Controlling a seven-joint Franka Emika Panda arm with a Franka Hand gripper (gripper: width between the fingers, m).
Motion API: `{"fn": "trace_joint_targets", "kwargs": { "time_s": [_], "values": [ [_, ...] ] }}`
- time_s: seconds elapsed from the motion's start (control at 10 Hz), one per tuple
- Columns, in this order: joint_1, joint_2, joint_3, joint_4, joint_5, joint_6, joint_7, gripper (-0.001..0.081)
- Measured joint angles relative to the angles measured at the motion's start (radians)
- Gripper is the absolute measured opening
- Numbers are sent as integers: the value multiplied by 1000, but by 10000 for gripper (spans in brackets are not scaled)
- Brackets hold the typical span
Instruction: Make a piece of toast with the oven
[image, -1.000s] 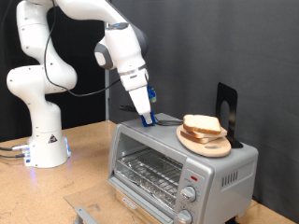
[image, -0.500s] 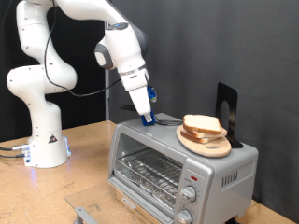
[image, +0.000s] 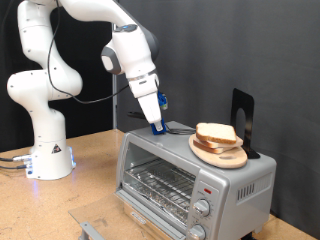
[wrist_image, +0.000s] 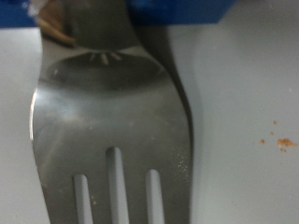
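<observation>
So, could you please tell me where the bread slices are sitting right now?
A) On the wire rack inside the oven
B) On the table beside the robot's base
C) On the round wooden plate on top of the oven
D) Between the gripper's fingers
C: the bread slices lie stacked on the wooden plate on top of the oven, while the wire rack behind the glass door is bare.

Wrist view is blurry, very close: big metal slotted spatula (wrist_image: 112, 131) fills it, handle end and blade end both cut off by pic edges. Blue gripper (wrist_image: 177, 9) is only a strip at 1 edge. In exterior view, silver toaster oven (image: 195, 180) is cropped at bottom; fingertip gap too small to read.
</observation>
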Motion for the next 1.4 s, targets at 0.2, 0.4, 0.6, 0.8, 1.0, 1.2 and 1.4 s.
{"fn": "trace_joint_targets", "kwargs": {
  "time_s": [0.2,0.4,0.6,0.8,1.0,1.2,1.4],
  "values": [
    [0,0,0,0,0,0,0,487],
    [0,2,0,0,0,0,0,497],
    [0,2,0,0,0,0,0,779],
    [0,2,0,0,0,0,0,800],
    [-1,3,0,-1,0,0,17,807],
    [-1,3,1,-1,1,0,64,808],
    [-1,3,1,-1,1,0,77,808]
  ]
}}
